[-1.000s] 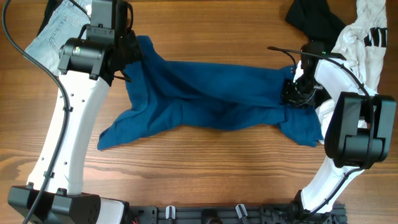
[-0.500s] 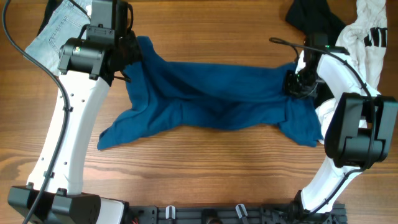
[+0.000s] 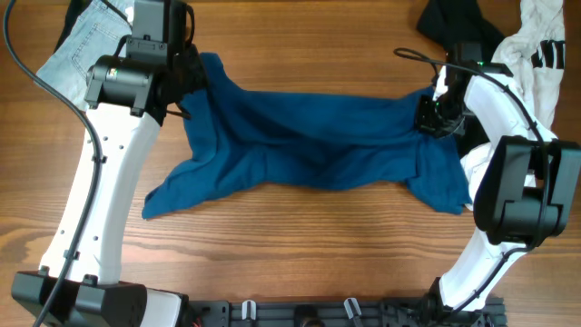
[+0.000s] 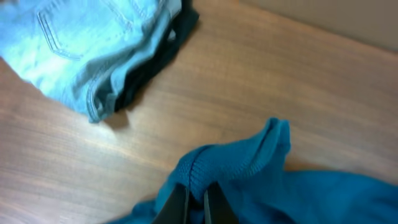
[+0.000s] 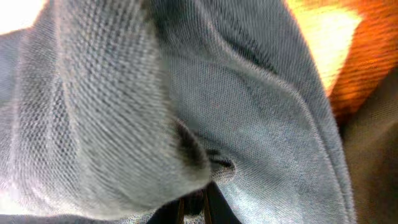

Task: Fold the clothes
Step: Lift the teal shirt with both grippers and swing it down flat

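Left claw (image 4: 198,199) and right claw (image 5: 191,209), each clenched on the blue garment (image 3: 309,136) (long axis left-to-right across the table (image 3: 300,241))

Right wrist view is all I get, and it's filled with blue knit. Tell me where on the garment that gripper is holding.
Observer: The right gripper pinches the right-hand end of the blue garment, which lies spread across the table.
Operator: Report the other arm.
Observer: The left gripper is shut on the garment's far-left corner, with the fabric bunched up above its fingers.
Operator: List what else is nearby.
Observer: Jeans lie behind the left arm. A white garment and a black garment are piled beyond the right arm.
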`<state>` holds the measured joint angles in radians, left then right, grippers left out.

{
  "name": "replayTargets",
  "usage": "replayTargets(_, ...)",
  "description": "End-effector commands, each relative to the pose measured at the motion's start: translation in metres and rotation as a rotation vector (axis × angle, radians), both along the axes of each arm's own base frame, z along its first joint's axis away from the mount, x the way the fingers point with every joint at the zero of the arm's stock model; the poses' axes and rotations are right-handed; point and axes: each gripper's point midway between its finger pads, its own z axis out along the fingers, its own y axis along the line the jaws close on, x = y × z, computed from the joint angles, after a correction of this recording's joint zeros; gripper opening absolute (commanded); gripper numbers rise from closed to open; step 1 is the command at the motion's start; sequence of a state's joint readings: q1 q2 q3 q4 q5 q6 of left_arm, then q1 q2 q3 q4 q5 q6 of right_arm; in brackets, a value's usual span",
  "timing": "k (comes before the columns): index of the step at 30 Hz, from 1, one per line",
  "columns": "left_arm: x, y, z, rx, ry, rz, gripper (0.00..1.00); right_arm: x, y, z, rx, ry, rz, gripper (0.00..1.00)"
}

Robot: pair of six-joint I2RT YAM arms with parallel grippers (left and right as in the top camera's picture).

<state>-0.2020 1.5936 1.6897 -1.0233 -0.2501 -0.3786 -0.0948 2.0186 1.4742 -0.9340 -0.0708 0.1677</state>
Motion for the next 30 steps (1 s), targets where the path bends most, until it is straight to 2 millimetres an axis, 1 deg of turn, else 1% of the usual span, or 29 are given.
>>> replayTargets(1, 0.012, 0.023, 0.027, 0.117, -0.105, 0.067, 0.04, 0.034, -0.007, 0.061, -0.042, -0.171, -0.003, 0.04)
replayTargets(3, 0.014, 0.030, 0.048, 0.139, -0.178, 0.104, 0.04, 0.046, -0.008, 0.100, -0.051, -0.257, -0.003, 0.04)
replayTargets(5, 0.013, 0.032, 0.072, 0.128, -0.248, 0.116, 0.04, 0.054, -0.009, 0.139, -0.059, -0.347, -0.005, 0.04)
replayTargets(6, 0.012, 0.032, 0.082, 0.122, -0.275, 0.117, 0.04, 0.056, -0.009, 0.153, -0.062, -0.379, -0.006, 0.04)
replayTargets(7, 0.009, 0.033, 0.099, 0.111, -0.319, 0.121, 0.04, 0.057, -0.011, 0.177, -0.066, -0.430, -0.012, 0.04)
replayTargets(8, 0.006, 0.033, 0.111, 0.102, -0.352, 0.124, 0.04, 0.056, -0.013, 0.195, -0.068, -0.465, -0.024, 0.04)
replayTargets(9, 0.002, 0.034, 0.124, 0.094, -0.384, 0.127, 0.04, 0.053, -0.015, 0.211, -0.069, -0.496, -0.038, 0.04)
replayTargets(10, -0.004, 0.035, 0.139, 0.084, -0.423, 0.131, 0.04, 0.048, -0.020, 0.234, -0.077, -0.545, -0.050, 0.05)
replayTargets(11, -0.009, 0.036, 0.150, 0.075, -0.455, 0.134, 0.04, 0.044, -0.022, 0.245, -0.080, -0.567, -0.056, 0.04)
replayTargets(12, -0.017, 0.038, 0.164, 0.063, -0.496, 0.137, 0.04, 0.035, -0.028, 0.264, -0.090, -0.609, -0.073, 0.05)
replayTargets(15, -0.037, 0.042, 0.192, 0.041, -0.580, 0.145, 0.04, 0.013, -0.043, 0.296, -0.113, -0.675, -0.110, 0.04)
replayTargets(18, -0.056, 0.046, 0.213, 0.024, -0.645, 0.150, 0.04, -0.009, -0.056, 0.322, -0.137, -0.732, -0.151, 0.04)
replayTargets(21, -0.077, 0.050, 0.240, -0.001, -0.734, 0.157, 0.04, -0.033, -0.068, 0.352, -0.163, -0.812, -0.184, 0.04)
replayTargets(22, -0.087, 0.052, 0.252, -0.014, -0.777, 0.160, 0.04, -0.044, -0.072, 0.366, -0.174, -0.853, -0.200, 0.04)
replayTargets(24, -0.106, 0.056, 0.271, -0.033, -0.847, 0.166, 0.04, -0.064, -0.076, 0.388, -0.188, -0.916, -0.225, 0.04)
replayTargets(26, -0.129, 0.060, 0.288, -0.052, -0.914, 0.171, 0.04, -0.086, -0.080, 0.410, -0.207, -0.978, -0.250, 0.04)
replayTargets(27, -0.141, 0.063, 0.296, -0.061, -0.944, 0.174, 0.04, -0.100, -0.081, 0.422, -0.218, -1.017, -0.263, 0.04)
replayTargets(30, -0.178, 0.070, 0.316, -0.086, -1.030, 0.181, 0.04, -0.130, -0.079, 0.449, -0.244, -1.102, -0.282, 0.04)
